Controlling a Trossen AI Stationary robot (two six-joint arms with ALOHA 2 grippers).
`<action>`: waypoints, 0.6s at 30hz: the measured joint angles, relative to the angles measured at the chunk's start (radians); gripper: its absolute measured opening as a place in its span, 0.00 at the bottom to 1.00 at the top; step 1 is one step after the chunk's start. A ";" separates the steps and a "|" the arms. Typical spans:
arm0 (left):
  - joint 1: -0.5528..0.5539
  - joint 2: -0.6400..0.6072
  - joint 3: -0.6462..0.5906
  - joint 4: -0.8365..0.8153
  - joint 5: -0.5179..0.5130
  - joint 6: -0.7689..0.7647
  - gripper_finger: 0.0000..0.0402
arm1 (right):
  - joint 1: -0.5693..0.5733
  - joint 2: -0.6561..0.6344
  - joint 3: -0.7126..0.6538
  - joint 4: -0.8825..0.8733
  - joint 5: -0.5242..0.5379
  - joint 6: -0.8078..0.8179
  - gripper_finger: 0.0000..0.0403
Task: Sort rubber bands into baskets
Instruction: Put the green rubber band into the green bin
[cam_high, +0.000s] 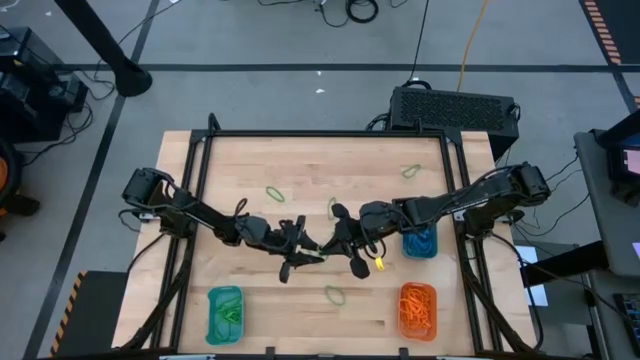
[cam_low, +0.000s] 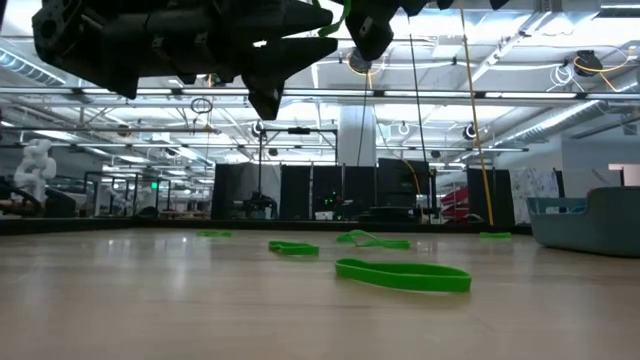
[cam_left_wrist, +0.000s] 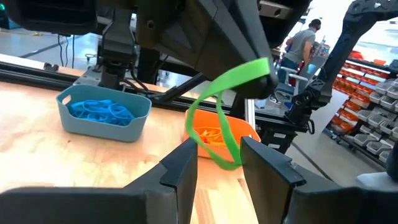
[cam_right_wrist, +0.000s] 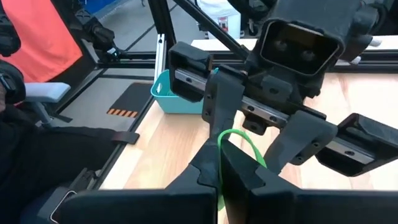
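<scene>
Both grippers meet above the middle of the table. My right gripper is shut on a green rubber band, which hangs as a loop. My left gripper faces it, open, one finger on each side of the loop's lower end; whether a finger touches the band I cannot tell. Two baskets stand near the front: a teal one with green bands and an orange one with orange bands; a teal one with blue bands stands farther back, on the right. My right gripper pinches the band's upper end between its two shut fingertips, coming from the table's right and slanting a little down. The band hangs below the fingers as an open loop, clear of the table, its lower end between my left gripper's fingers.
Loose green bands lie flat on the wood at the far left, the far right, the middle and the front. A black frame borders the table. A black box stands behind the far right corner.
</scene>
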 joint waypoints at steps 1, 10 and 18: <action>0.000 0.000 0.000 0.000 0.000 0.005 0.31 | 0.000 0.003 0.000 0.003 0.000 0.000 0.00; 0.000 0.000 0.000 -0.007 -0.001 0.051 0.03 | -0.001 0.028 0.000 0.005 0.009 0.000 0.00; 0.000 -0.005 0.000 -0.037 -0.001 0.051 0.01 | -0.001 0.022 0.000 -0.004 0.077 0.009 0.18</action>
